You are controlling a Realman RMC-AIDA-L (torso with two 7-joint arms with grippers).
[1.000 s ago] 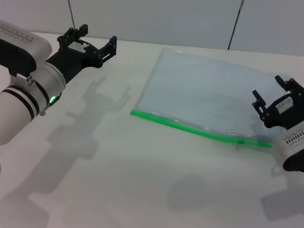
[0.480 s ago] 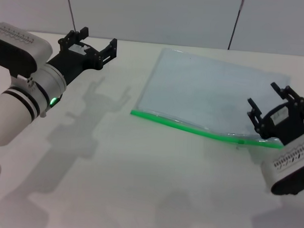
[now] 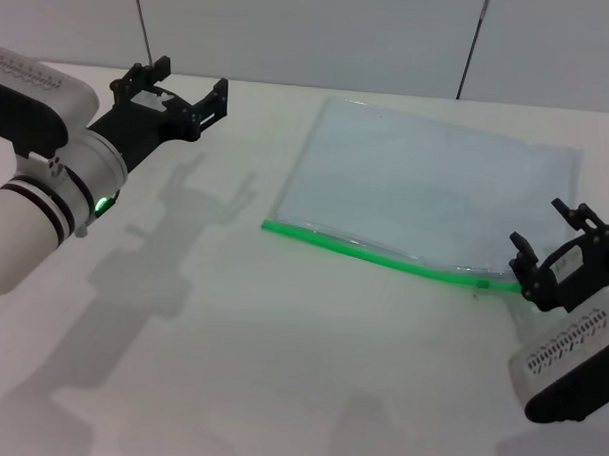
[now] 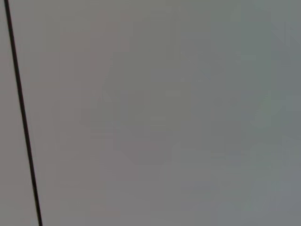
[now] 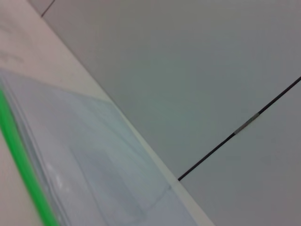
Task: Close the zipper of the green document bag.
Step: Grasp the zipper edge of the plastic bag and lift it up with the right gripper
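The zipper [image 3: 384,256] runs along the near edge of the bag [image 3: 426,192], lying flat on the table [image 3: 231,336]. The right gripper [image 3: 564,252], fingers spread, sits at the strip's right end; it should settle squarely over the slider before pinching, then pull straight along the strip. The left gripper [image 3: 179,84] hovers open, well apart.

Even bright overhead light — soft arm shadows on table [image 3: 231,316]; both wrist views blurred, the left showing featureless wall [image 4: 164,113], the right the bag and its green zipper.

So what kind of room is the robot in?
Probably a lab or test room: a bare white table, plain grey wall panels, and only a translucent blue-grey plastic pouch between the left gripper and right gripper.
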